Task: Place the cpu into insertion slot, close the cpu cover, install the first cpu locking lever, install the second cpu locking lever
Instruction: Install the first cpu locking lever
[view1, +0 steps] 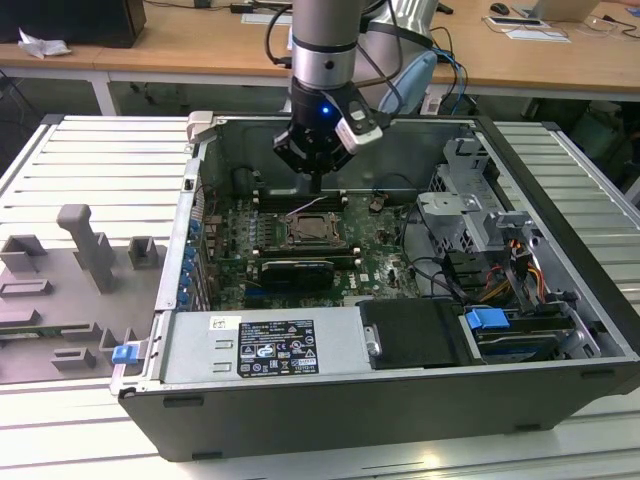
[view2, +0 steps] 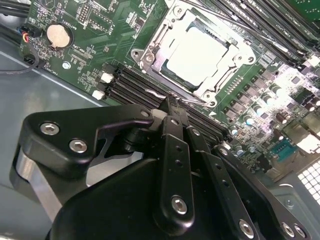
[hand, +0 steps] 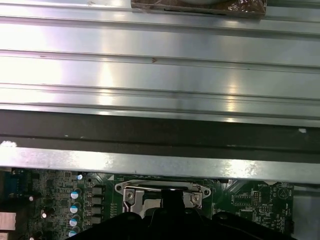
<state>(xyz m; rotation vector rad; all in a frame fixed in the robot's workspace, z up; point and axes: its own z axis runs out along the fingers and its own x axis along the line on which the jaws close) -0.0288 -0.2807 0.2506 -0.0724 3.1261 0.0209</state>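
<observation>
Cpu (view2: 197, 50) lay under cover (view2: 165, 37), so end effector (view2: 169, 107) hovered just beside, clenched, seemingly empty, a blunt tip.

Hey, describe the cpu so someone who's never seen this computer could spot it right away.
Inside the open computer case, find the green motherboard; near its middle, close by the gripper, lies the silver cpu cover. The cpu is the pale, flat metal square showing through its cut-out, unlike the long black memory slots beside it.
</observation>
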